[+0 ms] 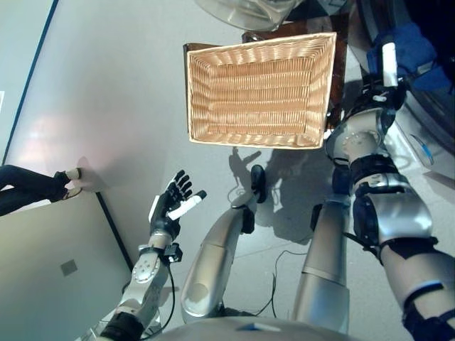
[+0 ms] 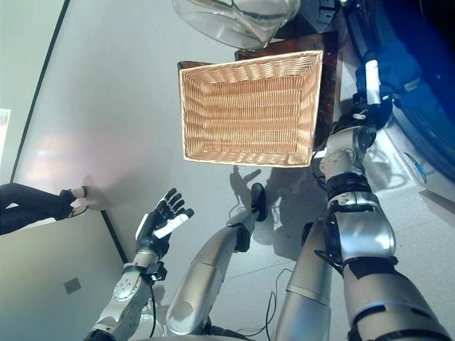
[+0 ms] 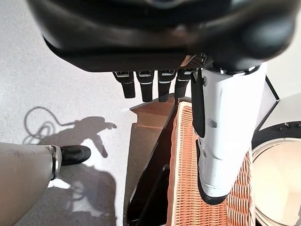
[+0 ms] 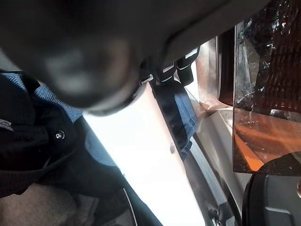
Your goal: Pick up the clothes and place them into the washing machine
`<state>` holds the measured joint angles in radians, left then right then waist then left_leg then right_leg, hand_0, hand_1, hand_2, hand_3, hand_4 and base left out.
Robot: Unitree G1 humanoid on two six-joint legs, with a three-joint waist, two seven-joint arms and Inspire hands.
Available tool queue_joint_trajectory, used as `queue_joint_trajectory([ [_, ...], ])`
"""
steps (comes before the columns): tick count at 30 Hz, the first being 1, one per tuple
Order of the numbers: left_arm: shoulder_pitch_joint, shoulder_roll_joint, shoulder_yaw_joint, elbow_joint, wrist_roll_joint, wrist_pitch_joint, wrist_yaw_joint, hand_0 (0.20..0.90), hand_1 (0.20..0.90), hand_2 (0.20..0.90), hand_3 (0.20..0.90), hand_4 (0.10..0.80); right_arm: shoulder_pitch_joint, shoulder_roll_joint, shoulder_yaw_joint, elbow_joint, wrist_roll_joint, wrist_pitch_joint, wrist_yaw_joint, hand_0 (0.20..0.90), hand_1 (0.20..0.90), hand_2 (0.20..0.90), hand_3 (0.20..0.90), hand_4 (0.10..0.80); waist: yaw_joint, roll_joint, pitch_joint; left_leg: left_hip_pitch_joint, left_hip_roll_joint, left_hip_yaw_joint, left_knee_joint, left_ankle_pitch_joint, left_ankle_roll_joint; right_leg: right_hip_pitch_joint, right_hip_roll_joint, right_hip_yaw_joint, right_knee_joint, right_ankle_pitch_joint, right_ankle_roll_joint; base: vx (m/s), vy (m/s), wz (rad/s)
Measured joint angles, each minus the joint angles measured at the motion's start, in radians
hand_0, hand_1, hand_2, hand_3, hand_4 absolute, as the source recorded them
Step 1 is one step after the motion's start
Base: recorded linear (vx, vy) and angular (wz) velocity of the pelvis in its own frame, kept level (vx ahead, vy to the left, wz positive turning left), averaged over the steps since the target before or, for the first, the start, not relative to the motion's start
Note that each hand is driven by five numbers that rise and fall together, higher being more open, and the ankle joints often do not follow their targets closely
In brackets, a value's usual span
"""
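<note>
From the left eye view, one wicker basket (image 1: 259, 89) sits on a dark wooden stand (image 1: 341, 57) on the grey floor (image 1: 106, 106), and its inside shows nothing but weave. Beyond its far edge hangs the clear round door (image 1: 245, 11) of the washing machine. Off at the left edge, a person's leg and shoe (image 1: 67, 181) rest on the floor, well apart from the robot. The left hand (image 1: 173, 202) hangs low over bare floor with its fingers spread wide, holding nothing. The right hand (image 1: 389, 67) reaches up beside the basket's right side, against a blue cloth (image 1: 409, 46) at the dark opening of the washing machine (image 1: 434, 106).

The right eye view gives the same layout: one basket, one stand, one glass door, with the blue cloth lying at the machine's mouth just past the right hand.

In the left wrist view, the left hand's fingers (image 3: 146, 87) point straight out, open, over the stand and basket edge.

In the right wrist view, the fingers (image 4: 171, 70) press into the blue cloth, but I cannot tell whether they are curled round it. Darker clothing (image 4: 28, 132) lies beside it.
</note>
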<state>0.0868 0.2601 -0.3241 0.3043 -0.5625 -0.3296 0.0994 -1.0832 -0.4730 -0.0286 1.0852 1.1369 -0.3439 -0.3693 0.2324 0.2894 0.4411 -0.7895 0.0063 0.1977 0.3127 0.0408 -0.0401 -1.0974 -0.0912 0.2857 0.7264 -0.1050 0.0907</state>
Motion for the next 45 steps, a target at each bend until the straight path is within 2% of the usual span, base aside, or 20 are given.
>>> queue_joint_trajectory([
  [1, 0.0, 0.0, 0.0, 0.0, 0.0, 0.0, 0.0, 0.9, 0.9, 0.9, 0.9, 0.8, 0.0, 0.0, 0.0, 0.0, 0.0, 0.0, -0.001, 0.2, 0.2, 0.2, 0.2, 0.3, 0.0, 0.0, 0.0, 0.0, 0.0, 0.0, -0.001, 0.0, 0.0, 0.0, 0.0, 0.0, 0.0, 0.0, 0.0, 0.0, 0.0, 0.0],
  [10, 0.0, 0.0, 0.0, 0.0, 0.0, 0.0, 0.002, 0.9, 0.9, 0.9, 0.9, 0.8, -0.034, -0.04, -0.001, 0.045, -0.026, 0.016, -0.005, 0.2, 0.2, 0.2, 0.2, 0.3, 0.002, 0.0, 0.0, -0.005, -0.001, 0.001, -0.017, 0.005, -0.003, -0.014, 0.0, 0.0, -0.001, -0.003, -0.004, 0.0, 0.0, 0.0],
  [19, 0.0, 0.0, 0.001, -0.002, 0.0, 0.0, 0.013, 0.9, 0.9, 0.9, 0.9, 0.8, -0.15, -0.112, -0.001, 0.04, -0.05, -0.006, -0.025, 0.2, 0.2, 0.2, 0.2, 0.3, 0.002, 0.0, 0.0, -0.001, -0.001, 0.001, -0.018, 0.005, -0.003, -0.01, 0.0, -0.001, -0.001, -0.003, -0.004, 0.0, 0.0, 0.0],
  [29, 0.001, 0.0, 0.001, -0.003, 0.0, 0.0, 0.013, 0.9, 0.9, 0.9, 0.9, 0.8, -0.157, -0.166, -0.001, 0.04, -0.06, -0.003, -0.052, 0.2, 0.2, 0.2, 0.2, 0.3, 0.001, 0.0, 0.0, 0.029, -0.001, 0.002, -0.025, 0.006, -0.004, 0.018, -0.001, 0.0, -0.006, -0.003, -0.004, 0.004, -0.001, -0.02],
  [37, 0.002, 0.002, 0.003, -0.011, 0.0, -0.002, 0.013, 0.9, 0.9, 0.9, 0.9, 0.8, -0.246, -0.302, -0.002, 0.039, -0.067, -0.007, -0.092, 0.2, 0.2, 0.2, 0.2, 0.3, -0.004, 0.001, 0.0, 0.039, -0.003, 0.003, -0.037, 0.01, -0.002, 0.025, -0.002, 0.0, -0.015, -0.001, -0.003, 0.001, 0.0, 0.0],
  [45, 0.002, 0.014, 0.003, -0.023, 0.0, -0.004, 0.013, 0.9, 0.9, 0.9, 0.9, 0.8, -0.263, -0.335, -0.016, 0.039, -0.057, -0.035, -0.118, 0.2, 0.2, 0.2, 0.2, 0.3, -0.012, 0.001, -0.001, 0.067, -0.003, 0.006, -0.052, 0.012, -0.003, 0.047, -0.001, 0.001, -0.019, -0.001, -0.003, -0.005, 0.001, -0.02],
])
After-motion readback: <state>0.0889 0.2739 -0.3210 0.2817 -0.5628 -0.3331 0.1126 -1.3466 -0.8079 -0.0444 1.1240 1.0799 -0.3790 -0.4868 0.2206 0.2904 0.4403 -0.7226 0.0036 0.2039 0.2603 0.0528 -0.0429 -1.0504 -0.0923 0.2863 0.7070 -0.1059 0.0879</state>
